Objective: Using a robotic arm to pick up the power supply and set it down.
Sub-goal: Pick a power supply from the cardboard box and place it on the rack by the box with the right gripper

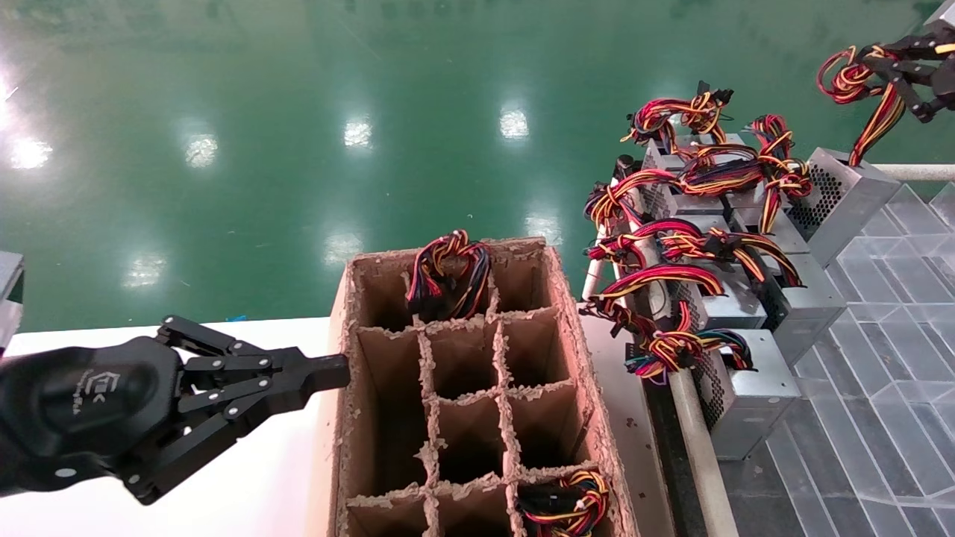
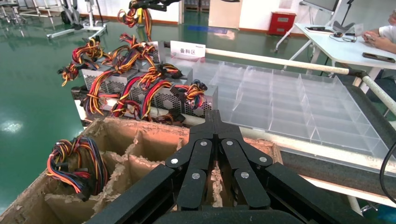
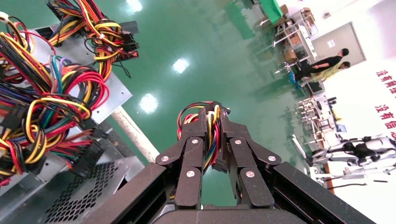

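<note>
We see the right gripper at about two o'clock in the head view, raised above the far end of the row of power supplies. Its jaws are clamped together on a looped bundle of red, yellow and black wires, which hangs down toward the power supply standing tilted at the back of the row, its perforated side showing. We cannot tell whether that unit is lifted or resting on the others. The remaining power supplies stand side by side along the rail, their wire bundles draped over their tops.

The left gripper sits at about eight o'clock over the white worktop, jaws pressed together, with their tips touching or just beside the near left wall of the cardboard box. The box has grid dividers; one wire bundle sticks up from a far compartment and another lies in a near right compartment
</note>
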